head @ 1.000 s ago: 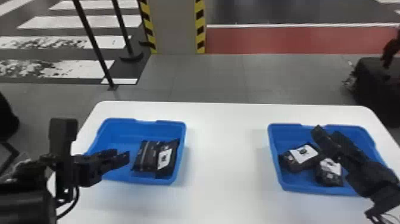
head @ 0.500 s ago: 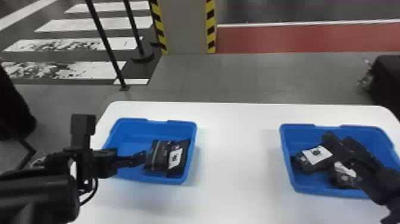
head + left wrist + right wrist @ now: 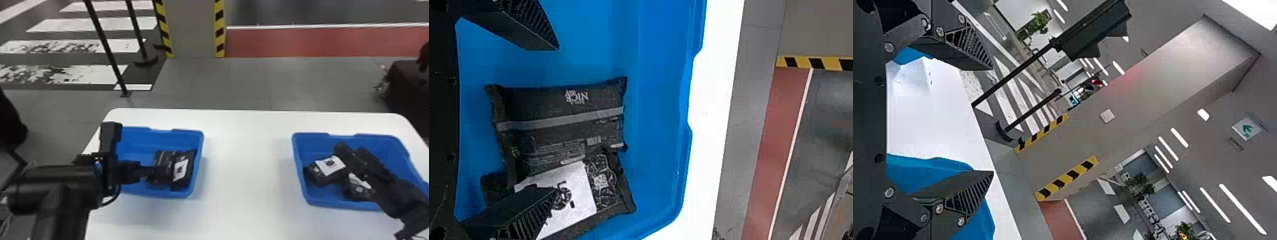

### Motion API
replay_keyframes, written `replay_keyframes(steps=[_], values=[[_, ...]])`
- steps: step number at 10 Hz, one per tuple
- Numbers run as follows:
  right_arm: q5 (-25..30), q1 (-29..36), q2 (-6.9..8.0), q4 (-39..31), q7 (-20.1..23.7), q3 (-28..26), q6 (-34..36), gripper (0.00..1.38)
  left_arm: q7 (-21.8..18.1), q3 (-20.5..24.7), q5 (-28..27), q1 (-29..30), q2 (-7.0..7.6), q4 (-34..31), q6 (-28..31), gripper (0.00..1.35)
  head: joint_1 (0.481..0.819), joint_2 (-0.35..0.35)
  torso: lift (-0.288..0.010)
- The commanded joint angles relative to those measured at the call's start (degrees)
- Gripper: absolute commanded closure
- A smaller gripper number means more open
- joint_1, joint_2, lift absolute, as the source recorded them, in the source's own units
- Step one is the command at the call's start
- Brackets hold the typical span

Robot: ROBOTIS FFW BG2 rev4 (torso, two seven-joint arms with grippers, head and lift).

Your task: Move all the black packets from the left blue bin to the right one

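Well, starting at the left, the left gripper (image 3: 557, 119) hangs over the left blue bin (image 3: 137, 143) with its fingers apart and holding nothing. The striped packet (image 3: 561, 125) lies flat on the bin floor in the space the fingers span, which suggests they are spread so as to come down on either side of it. One finger covers part of the labelled packet (image 3: 606, 187), which lies against the striped one by the bin's right wall; as the two overlap, a grasp could snag or drag both. Whether another packet sits beneath them, I cannot tell. On the desk (image 3: 242, 159), a bare stretch separates the two bins, so a packet must be carried across it. In the right blue bin (image 3: 308, 194), at least two packets (image 3: 330, 164) lie close together, white labels showing, where the task wants them. Above them, the right gripper (image 3: 992, 120) has its fingers parted around nothing; it seems to be waiting, probably because the remaining packets are nearer the left arm.
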Motion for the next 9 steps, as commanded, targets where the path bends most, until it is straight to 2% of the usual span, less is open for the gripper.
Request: replay_keyframes(steps=[1,2,4,5,6,7,9], values=[[-0.1,0.3,-0.01,0.1,0.1,0.0,0.0,0.30,0.0,-0.9,0.5,-2.4,0.17,4.2,-0.1,0.00,0.695,0.093,-0.110],[-0.4,0.5,-0.01,0.1,0.1,0.0,0.0,0.30,0.0,-1.7,0.6,-4.1,0.17,7.3,0.0,0.00,0.695,0.085,-0.110],[-0.8,0.7,-0.01,0.3,0.1,0.0,0.0,0.30,0.5,-2.2,2.0,-7.4,0.09,15.5,-3.3,0.01,0.695,0.074,-0.110],[-0.9,0.7,0.08,0.4,0.1,0.0,0.0,0.30,0.5,-2.8,2.2,-8.2,0.17,16.7,-3.2,0.12,0.695,0.068,-0.110],[-1.0,0.7,0.08,0.6,0.1,0.1,0.0,0.30,0.5,-3.0,2.4,-8.3,0.44,17.0,-2.9,0.42,0.695,0.061,-0.110],[-1.3,1.0,0.08,0.4,0.1,0.0,0.0,0.30,0.5,-3.0,2.4,-8.2,0.44,17.0,-4.2,0.79,0.695,0.057,-0.110],[-1.7,1.4,0.16,0.4,0.2,0.0,0.3,0.30,-0.3,-4.3,4.0,-7.6,1.40,16.9,-7.7,1.05,0.695,0.058,-0.110]])
